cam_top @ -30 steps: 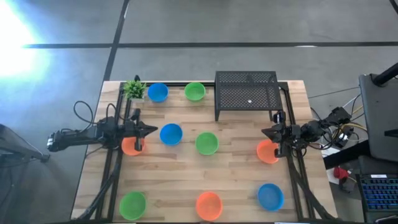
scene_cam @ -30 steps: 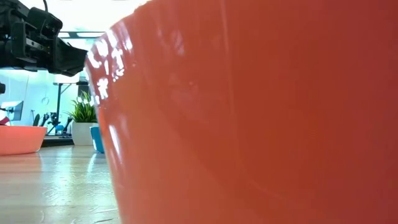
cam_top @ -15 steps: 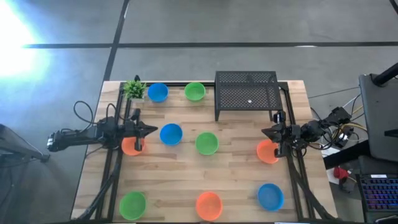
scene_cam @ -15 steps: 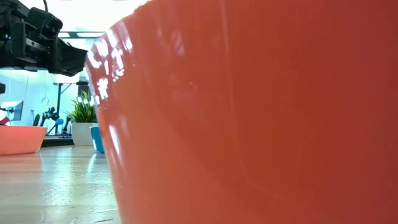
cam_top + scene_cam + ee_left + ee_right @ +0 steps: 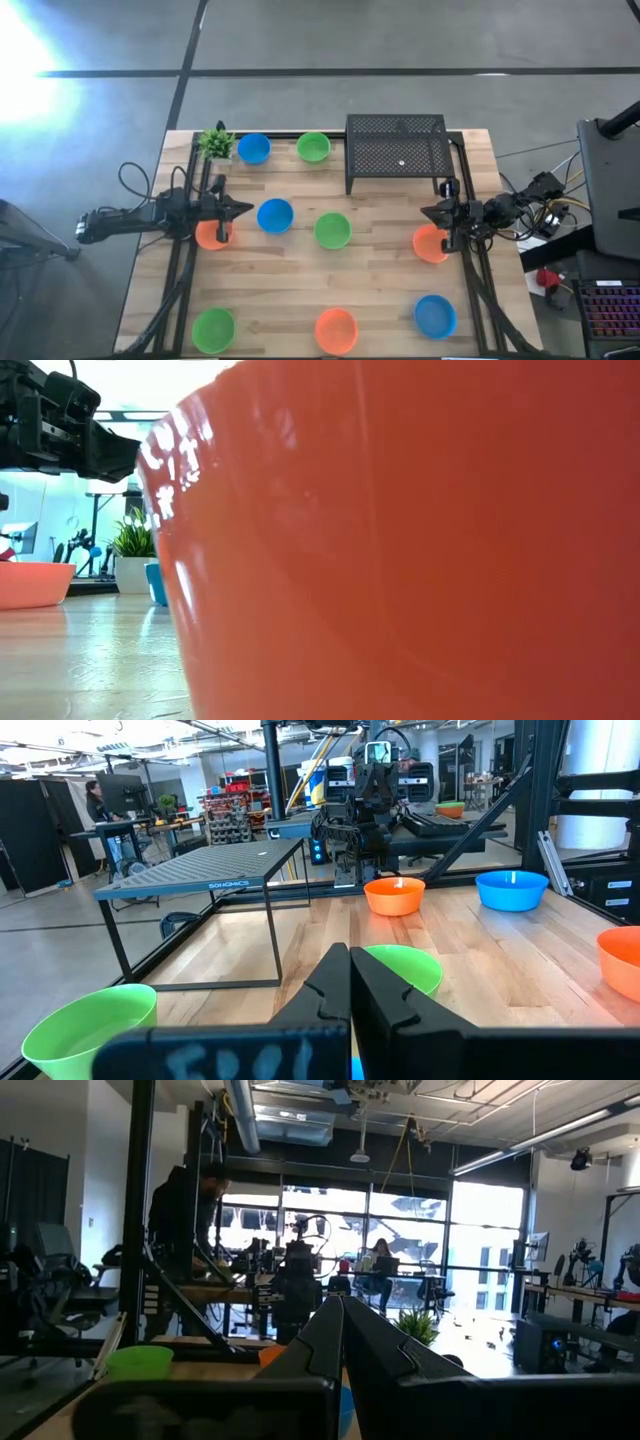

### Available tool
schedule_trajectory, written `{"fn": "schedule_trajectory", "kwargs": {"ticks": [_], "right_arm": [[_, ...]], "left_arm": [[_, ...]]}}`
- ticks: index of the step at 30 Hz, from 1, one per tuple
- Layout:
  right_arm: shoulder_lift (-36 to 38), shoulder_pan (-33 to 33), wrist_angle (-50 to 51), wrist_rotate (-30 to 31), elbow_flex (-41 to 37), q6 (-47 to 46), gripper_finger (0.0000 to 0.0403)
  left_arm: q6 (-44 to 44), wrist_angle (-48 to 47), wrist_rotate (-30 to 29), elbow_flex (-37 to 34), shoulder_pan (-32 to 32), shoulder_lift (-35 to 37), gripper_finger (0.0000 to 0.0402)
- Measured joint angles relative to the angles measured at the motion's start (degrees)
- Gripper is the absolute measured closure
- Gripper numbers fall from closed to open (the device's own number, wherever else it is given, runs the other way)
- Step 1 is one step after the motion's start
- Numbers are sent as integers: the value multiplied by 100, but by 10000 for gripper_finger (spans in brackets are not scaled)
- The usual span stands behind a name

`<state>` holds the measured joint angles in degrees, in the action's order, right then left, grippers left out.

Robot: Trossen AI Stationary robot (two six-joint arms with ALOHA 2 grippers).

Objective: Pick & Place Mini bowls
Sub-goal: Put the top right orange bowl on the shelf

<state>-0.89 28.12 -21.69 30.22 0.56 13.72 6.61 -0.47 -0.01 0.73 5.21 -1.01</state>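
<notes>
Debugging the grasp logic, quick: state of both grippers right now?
Left gripper: fingers closed, holding nothing, beside an orange bowl.
Right gripper: fingers closed, holding nothing, above another orange bowl.

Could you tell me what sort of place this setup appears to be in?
Probably a robotics lab or workshop: a wooden table stands on a bare concrete floor, workbenches and shelves crowded with equipment fill the room behind, and a person works at a bench nearby.

A wooden desk (image 5: 380, 280) is carrying nine mini bowls (image 5: 332, 230) spread apart in blue, green and orange-red, a small potted plant (image 5: 216, 143) at a far corner, and a black mesh stand (image 5: 397, 150) at the far edge.
</notes>
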Motion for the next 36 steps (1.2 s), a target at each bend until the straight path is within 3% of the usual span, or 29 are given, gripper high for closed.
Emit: {"fn": "schedule_trajectory", "kwargs": {"ticks": [6, 14, 23, 30, 36], "right_arm": [[-1, 0, -11, 9, 0, 2, 394], [0, 0, -6, 667, 10, -16, 394], [-37, 0, 487, 748, 658, -121, 394], [-501, -2, 2035, 751, 1582, -1329, 394], [-1414, -1, 3843, 750, 2535, -3201, 394]], "left_arm": [[0, 2, 1, -1, 0, 1, 402], [0, 2, 0, -1, -1, 1, 402], [0, 2, 2, 0, 0, 1, 402], [0, 2, 2, 0, 0, 1, 402], [0, 0, 0, -2, 0, 2, 402]]}}
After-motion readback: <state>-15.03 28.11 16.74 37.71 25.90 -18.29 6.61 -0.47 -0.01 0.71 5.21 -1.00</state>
